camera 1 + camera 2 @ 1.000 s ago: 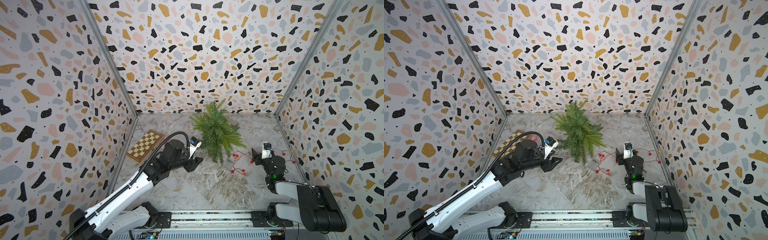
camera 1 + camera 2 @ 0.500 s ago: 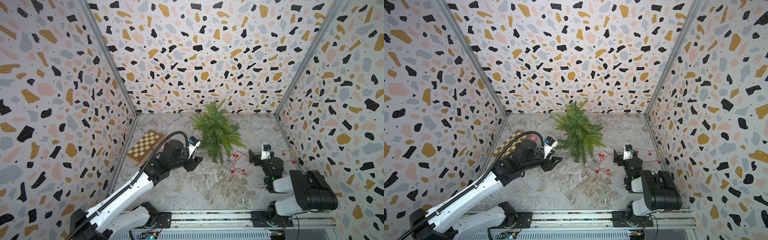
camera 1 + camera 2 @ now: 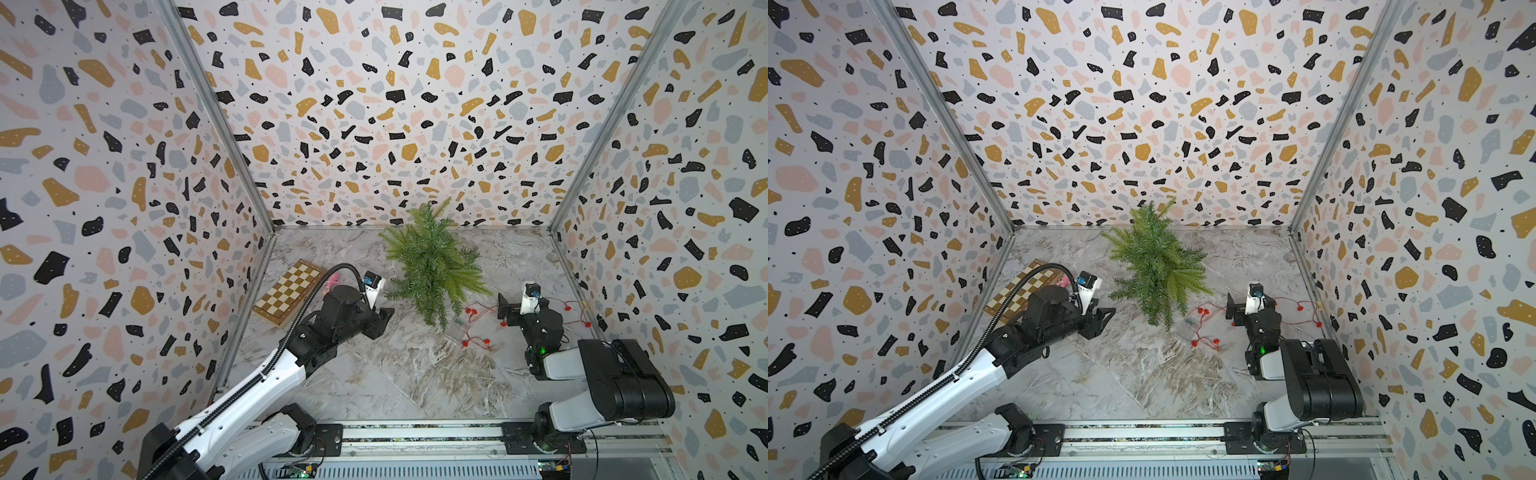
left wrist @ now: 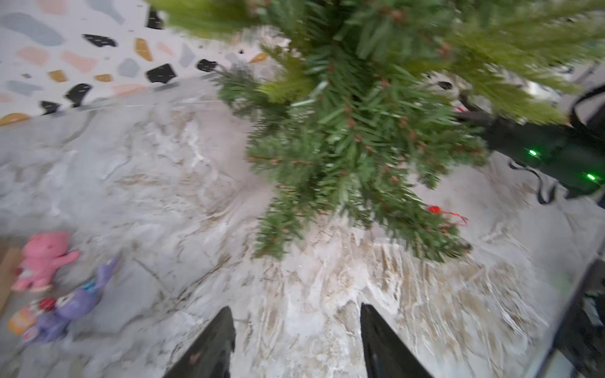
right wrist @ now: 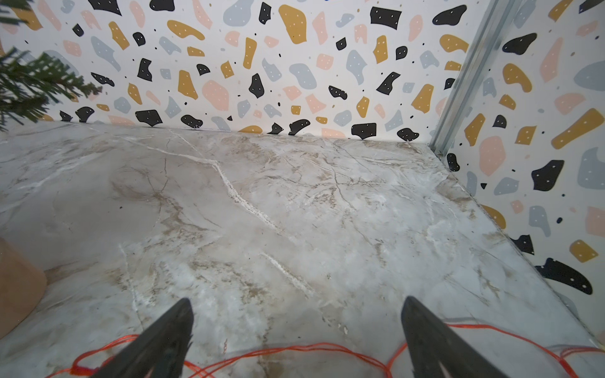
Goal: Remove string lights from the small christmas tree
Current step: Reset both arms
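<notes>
- The right gripper (image 5: pixel 296 301) has just spread its jaws to full width. They stand wide apart and empty, low over the bench (image 3: pixel 415 382).
- The red wire of the string lights (image 5: pixel 294 348) runs loose across the bench under those jaws, so I judge this a release.
- Behind it, the right arm's rear links have moved, while the gripper itself has hardly shifted.
- The left gripper (image 4: pixel 296 314) has moved a little: jaws partly apart, nothing between them, pointing at the small christmas tree (image 3: pixel 432 266) from just beside it.
- In both top views the string lights (image 3: pixel 470 310) sprawl on the bench between the tree and the right wall, with no red showing among the branches.
- In the left wrist view one bulb sits at a low branch tip. Whether it is snagged there I cannot tell, but otherwise the removal looks essentially done.
</notes>
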`<action>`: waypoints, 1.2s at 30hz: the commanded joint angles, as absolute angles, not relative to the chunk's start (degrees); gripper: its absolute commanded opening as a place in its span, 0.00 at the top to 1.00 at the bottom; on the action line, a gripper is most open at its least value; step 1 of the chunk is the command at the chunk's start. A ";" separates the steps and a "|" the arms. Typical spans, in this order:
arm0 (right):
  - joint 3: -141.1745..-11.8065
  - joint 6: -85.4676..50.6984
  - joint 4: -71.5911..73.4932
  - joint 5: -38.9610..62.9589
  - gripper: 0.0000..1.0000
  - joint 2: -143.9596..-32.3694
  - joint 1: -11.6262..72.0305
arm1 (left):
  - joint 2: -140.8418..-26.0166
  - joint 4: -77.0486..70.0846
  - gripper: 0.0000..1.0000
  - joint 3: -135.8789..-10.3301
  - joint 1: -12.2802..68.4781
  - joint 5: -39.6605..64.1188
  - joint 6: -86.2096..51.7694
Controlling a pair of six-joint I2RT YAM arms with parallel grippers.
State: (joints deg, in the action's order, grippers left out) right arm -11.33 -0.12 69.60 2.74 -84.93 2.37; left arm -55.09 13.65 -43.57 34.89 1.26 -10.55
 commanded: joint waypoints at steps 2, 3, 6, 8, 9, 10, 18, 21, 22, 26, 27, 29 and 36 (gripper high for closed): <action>-12.70 0.18 68.73 1.15 0.01 -84.81 2.90 | -52.56 10.75 0.38 -41.10 32.82 -7.52 -14.75; -12.60 0.20 68.73 1.19 0.01 -84.81 2.90 | -52.44 10.89 0.38 -40.94 32.34 -8.58 -14.65; -12.60 0.18 68.73 1.15 0.01 -84.77 2.94 | -53.02 10.80 0.37 -40.72 30.05 -11.48 -14.32; -12.74 0.20 68.74 1.13 0.01 -84.75 3.00 | -54.37 8.72 0.35 -40.52 27.24 -12.40 -13.76; -12.74 0.21 68.65 1.14 0.01 -84.80 2.99 | -55.30 7.79 0.35 -40.51 25.17 -12.70 -13.72; -12.69 0.18 68.68 1.10 0.01 -84.81 2.99 | -56.45 7.05 0.35 -40.37 23.20 -13.44 -14.11; -12.68 0.31 68.64 0.83 0.01 -84.80 3.08 | -64.91 -10.18 0.33 -32.31 9.08 -21.75 -8.93; -12.75 0.44 68.69 0.63 0.01 -84.82 3.16 | -67.64 -15.24 0.34 -30.03 5.68 -18.74 -6.44; -12.81 0.42 68.64 0.57 0.01 -84.75 3.23 | -68.32 -17.46 0.34 -29.21 5.18 -17.77 -5.68; -12.82 0.48 68.64 0.43 0.01 -84.90 3.48 | -72.76 -26.07 0.35 -27.29 3.59 -13.37 -3.26; -12.83 0.45 68.64 0.38 0.01 -84.89 3.46 | -74.30 -25.95 0.36 -27.86 2.99 -12.14 -3.46; -12.75 0.51 68.53 0.43 0.01 -84.78 3.49 | -77.79 -27.69 0.37 -28.01 2.16 -9.79 -3.58; -12.81 0.47 68.63 0.44 0.01 -84.82 3.51 | -78.07 -34.71 0.42 -23.53 1.93 -4.95 -1.66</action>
